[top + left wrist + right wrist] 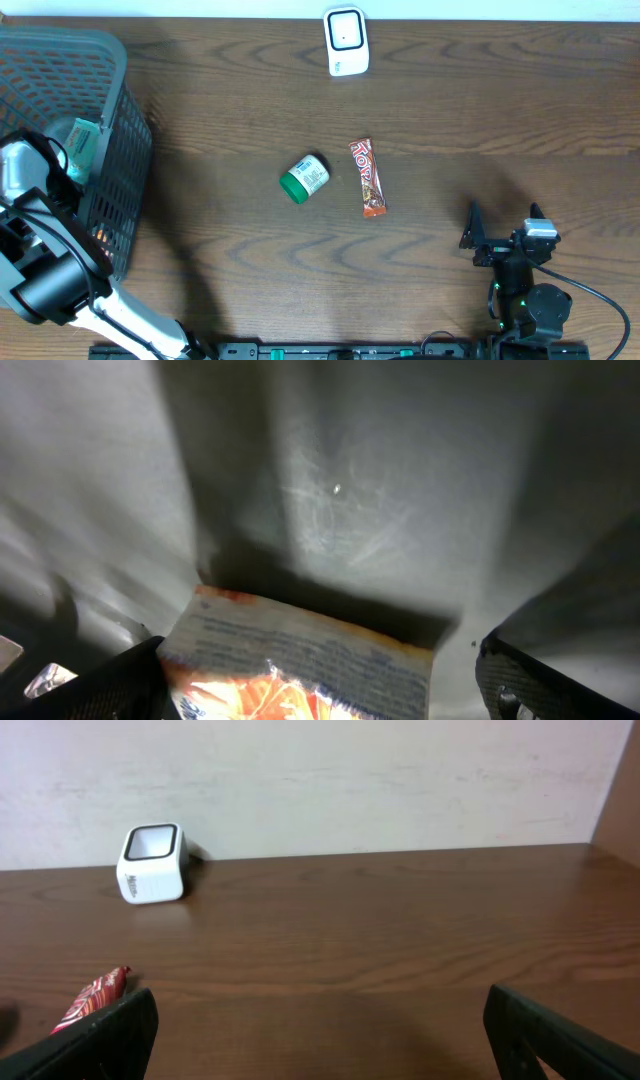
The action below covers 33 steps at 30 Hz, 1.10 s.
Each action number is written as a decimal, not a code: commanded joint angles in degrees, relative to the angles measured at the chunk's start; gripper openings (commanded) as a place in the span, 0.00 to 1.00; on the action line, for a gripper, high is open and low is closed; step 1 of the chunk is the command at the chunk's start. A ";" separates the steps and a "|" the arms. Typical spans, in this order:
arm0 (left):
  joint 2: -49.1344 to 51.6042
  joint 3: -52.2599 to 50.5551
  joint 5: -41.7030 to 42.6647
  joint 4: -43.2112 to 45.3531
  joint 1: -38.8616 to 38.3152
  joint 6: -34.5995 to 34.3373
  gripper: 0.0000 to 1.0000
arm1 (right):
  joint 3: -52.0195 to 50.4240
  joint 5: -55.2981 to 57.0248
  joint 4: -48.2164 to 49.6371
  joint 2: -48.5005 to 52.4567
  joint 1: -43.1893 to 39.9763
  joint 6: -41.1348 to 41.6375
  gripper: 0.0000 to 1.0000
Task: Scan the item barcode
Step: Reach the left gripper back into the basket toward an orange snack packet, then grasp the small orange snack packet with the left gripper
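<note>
Packet [300, 650]: in basket [125, 140], under left end effector [320, 695].
Left end effector: wide open, empty.
Right end effector [325, 1050]: wide open, empty.
Handling: likely light, crinkly, slippery; pinch the sealed edge.

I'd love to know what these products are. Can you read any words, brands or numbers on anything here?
"TOP", last letter unsure: big pale letters on the candy bar.
Label on the green-capped bottle: too small to read.
Small mark on the side of the white scanner: blurred.
Lines of fine print on the packet in the basket: blurred, unreadable.
</note>
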 commanded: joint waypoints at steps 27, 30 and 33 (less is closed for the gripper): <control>1.07 -7.06 0.61 5.07 3.06 -1.73 0.33 | -0.04 0.07 -0.17 -0.26 0.61 0.70 0.99; -0.02 -4.28 0.59 3.41 3.08 -2.36 0.33 | -0.04 0.07 -0.17 -0.26 0.61 0.72 0.99; -1.64 -0.44 0.61 1.20 3.02 -3.65 0.33 | -0.04 0.07 -0.17 -0.26 0.61 0.72 0.99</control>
